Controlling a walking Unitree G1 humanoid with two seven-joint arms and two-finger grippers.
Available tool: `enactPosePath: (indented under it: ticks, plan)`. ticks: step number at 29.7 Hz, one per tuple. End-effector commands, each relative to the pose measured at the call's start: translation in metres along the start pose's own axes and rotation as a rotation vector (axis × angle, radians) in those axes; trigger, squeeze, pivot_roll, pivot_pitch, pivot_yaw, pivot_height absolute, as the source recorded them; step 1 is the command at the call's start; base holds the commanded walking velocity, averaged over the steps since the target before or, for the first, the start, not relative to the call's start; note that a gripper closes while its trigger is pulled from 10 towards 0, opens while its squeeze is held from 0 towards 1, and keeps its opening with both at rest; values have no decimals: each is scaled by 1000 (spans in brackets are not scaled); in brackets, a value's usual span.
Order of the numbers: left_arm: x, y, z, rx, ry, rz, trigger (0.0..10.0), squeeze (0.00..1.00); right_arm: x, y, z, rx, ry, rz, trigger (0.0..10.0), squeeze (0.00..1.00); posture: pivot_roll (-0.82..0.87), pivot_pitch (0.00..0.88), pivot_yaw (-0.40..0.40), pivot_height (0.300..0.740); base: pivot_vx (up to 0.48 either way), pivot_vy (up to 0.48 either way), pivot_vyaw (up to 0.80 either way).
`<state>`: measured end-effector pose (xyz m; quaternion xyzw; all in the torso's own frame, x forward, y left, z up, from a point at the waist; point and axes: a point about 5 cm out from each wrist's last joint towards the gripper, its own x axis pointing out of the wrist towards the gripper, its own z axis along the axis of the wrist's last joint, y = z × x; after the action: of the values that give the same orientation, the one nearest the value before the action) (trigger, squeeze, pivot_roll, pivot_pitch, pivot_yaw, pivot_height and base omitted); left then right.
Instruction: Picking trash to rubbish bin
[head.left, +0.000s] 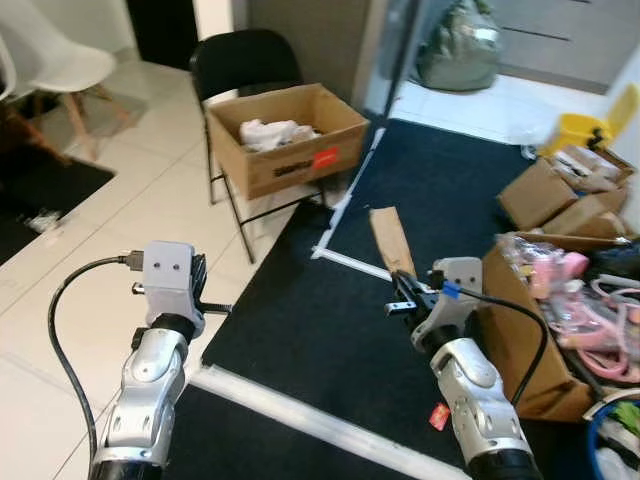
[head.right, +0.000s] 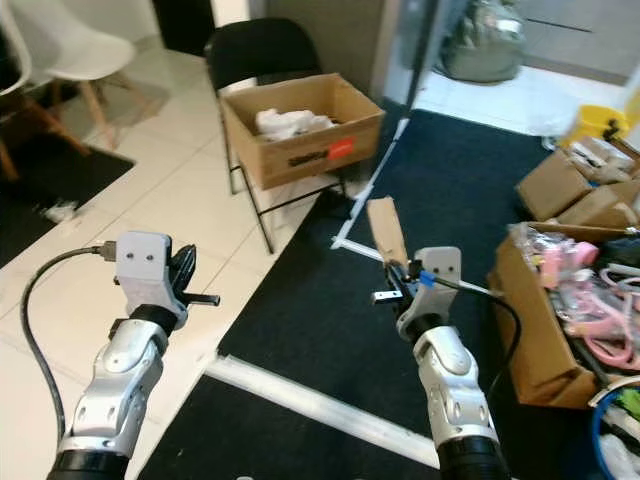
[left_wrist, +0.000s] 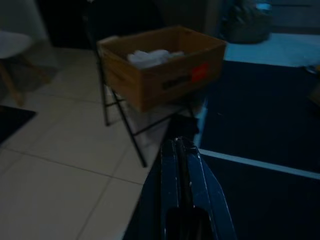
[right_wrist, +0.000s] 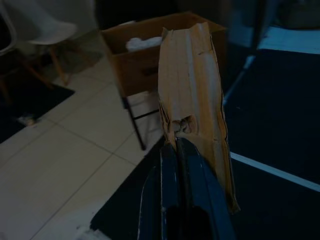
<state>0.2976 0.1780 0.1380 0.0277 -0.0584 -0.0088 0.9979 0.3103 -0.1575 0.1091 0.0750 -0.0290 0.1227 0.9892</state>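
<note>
A long strip of brown cardboard (right_wrist: 192, 90) sticks up from my right gripper (right_wrist: 177, 145), which is shut on its lower end; the same strip (head.left: 391, 240) shows over the black mat. An open cardboard box (head.left: 285, 135) holding white crumpled trash (head.left: 272, 132) rests on a black folding chair (head.left: 240, 62) ahead to the left. My left gripper (left_wrist: 179, 147) is raised over the tile floor, shut with nothing in it, pointing toward the box (left_wrist: 162, 65).
A black mat (head.left: 420, 230) with white tape lines lies ahead. Cardboard boxes (head.left: 560, 195) and one full of pink items (head.left: 570, 300) crowd the right side. A white chair (head.left: 55, 60) stands far left, a grey bag (head.left: 460, 45) and a yellow container (head.left: 580, 130) at the back.
</note>
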Motion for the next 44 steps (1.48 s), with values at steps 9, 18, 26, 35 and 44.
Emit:
enactPosePath:
  ticks: [9, 18, 26, 35, 44]
  plan:
    - [-3, 3, -4, 10, 18, 4, 10000, 0, -2, 6, -8, 15, 26, 12, 10000, 0, 44, 123, -16, 740, 269, 0, -386]
    - [-4, 2, -5, 10, 24, 5, 10000, 0, -3, 5, -10, 8, 40, 10, 10000, 0, 46, 127, -18, 740, 269, 0, 0]
    - [-5, 2, -6, 10, 26, 6, 10000, 0, -3, 2, -11, -17, 44, -1, 10000, 0, 44, 134, -18, 740, 268, 0, 0]
    - [-5, 2, -6, 11, 29, 6, 10000, 0, -3, 0, -12, -21, 52, -7, 10000, 0, 41, 137, -18, 740, 269, 0, 0]
    - [-4, 2, -6, 9, 29, 8, 10000, 0, -4, -1, -13, -28, 51, -12, 10000, 0, 43, 137, -22, 740, 269, 0, 0]
